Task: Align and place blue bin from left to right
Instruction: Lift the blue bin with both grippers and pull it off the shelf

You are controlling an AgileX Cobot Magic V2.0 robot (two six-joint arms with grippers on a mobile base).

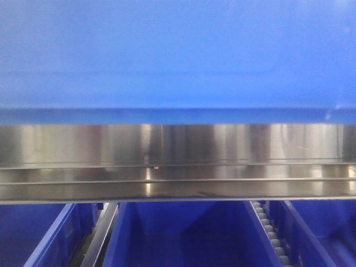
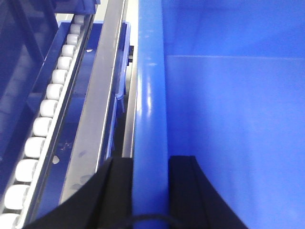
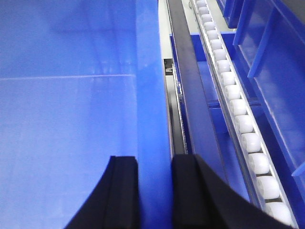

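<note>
blue bin (image 1: 178, 55): side panel fills front view, lower edge at steel shelf rail (image 1: 178, 161), resting or lifted unclear | left gripper (image 2: 150, 191): narrowly parted, pinching bin's left wall | right gripper (image 3: 155, 186): likewise on right wall | risk: uneven arm motion skews bin, corner snags rail or roller track (image 3: 238, 109); smooth wall may slip

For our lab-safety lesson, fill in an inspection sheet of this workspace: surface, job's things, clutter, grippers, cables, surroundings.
Surface: shiny steel beam.
Job's things: blue bin, its side panel above the beam.
Clutter: nothing seen.
Grippers: left gripper and right gripper each clamp a side rim of the bin.
Cables: thin dark strand by the left gripper, perhaps a cable.
Surroundings: roller tracks on both sides; other bins below the beam.
</note>
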